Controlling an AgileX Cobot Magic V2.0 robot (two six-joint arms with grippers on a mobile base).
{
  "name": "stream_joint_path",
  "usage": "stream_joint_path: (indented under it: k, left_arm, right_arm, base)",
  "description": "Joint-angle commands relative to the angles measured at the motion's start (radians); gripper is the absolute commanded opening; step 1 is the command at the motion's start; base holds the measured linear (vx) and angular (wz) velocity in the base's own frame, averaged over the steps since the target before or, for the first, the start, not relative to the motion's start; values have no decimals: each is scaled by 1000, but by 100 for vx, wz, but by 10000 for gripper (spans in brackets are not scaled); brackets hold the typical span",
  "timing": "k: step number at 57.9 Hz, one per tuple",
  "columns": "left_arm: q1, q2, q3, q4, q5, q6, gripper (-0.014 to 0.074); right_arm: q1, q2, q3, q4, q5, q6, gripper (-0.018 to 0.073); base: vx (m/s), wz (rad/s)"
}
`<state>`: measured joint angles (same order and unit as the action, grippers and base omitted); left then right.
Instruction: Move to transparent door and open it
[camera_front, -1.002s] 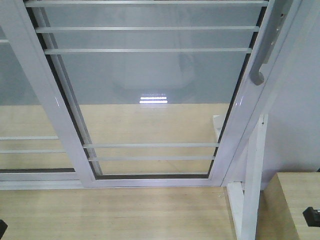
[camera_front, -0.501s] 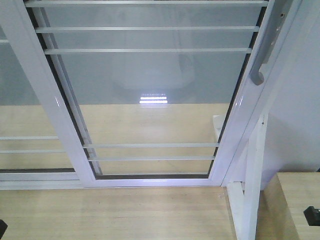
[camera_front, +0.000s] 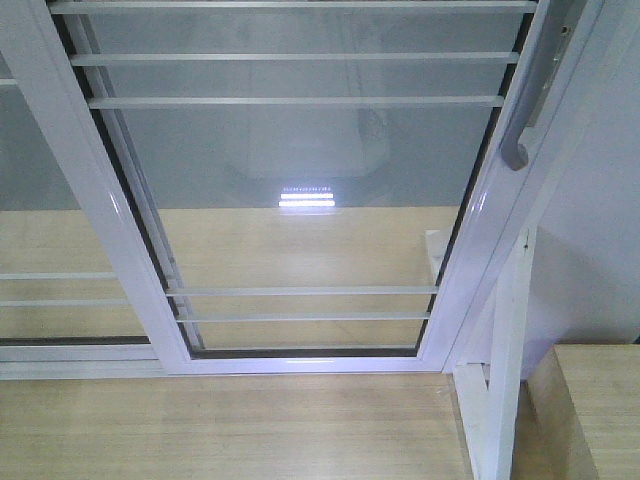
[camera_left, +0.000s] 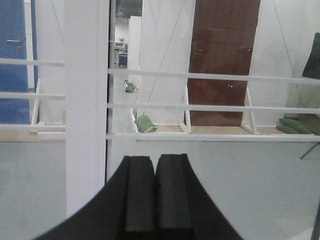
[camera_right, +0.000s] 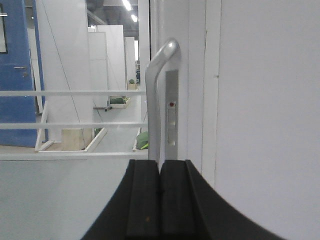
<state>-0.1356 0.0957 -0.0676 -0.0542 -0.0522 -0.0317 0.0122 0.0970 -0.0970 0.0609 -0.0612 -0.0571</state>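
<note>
Both hands are pressed closed and empty. The left hand points level at the glass, and the right hand is held level well short of the grey handle. The transparent door stands straight ahead, handle on its right edge. It looks heavy, rigid and breakable, so grip the curved handle, not the slick glass.

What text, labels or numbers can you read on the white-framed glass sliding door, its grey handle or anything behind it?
No readable text in any view.
Tiny marks above the bright reflection on the white-framed clear-glass sliding door: too blurred to read.
Grey metal handle plate: only a small red dot, no lettering.
</note>
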Motion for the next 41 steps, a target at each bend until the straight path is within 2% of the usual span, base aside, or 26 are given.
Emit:
stream_joint_path:
  k: [1, 10, 20, 31, 41]
  left_arm:
    - [-3, 134, -121, -3, -142, 32, 3]
    - [-3, 436, -335, -3, -249, 60, 3]
    - [-3, 753, -569, -3, -250, 49, 3]
    - [-3, 981, -715, -3, -252, 48, 3]
    - [-3, 1067, -750, -3, -254, 42, 4]
  right_arm:
    - [-3, 142, -142, -6, -100, -68, -6]
    - [-3, 421, -342, -5, -102, -121, -6]
    - [-3, 691, -517, -5, -155, -134, -6]
    - [-3, 859, -578, -2, -314, -129, -6]
    - [-3, 926, -578, -2, -370, -107, -4]
  base:
    - [0, 0]
    - [0, 0]
    - [0, 0]
    - [0, 0]
    - [0, 0]
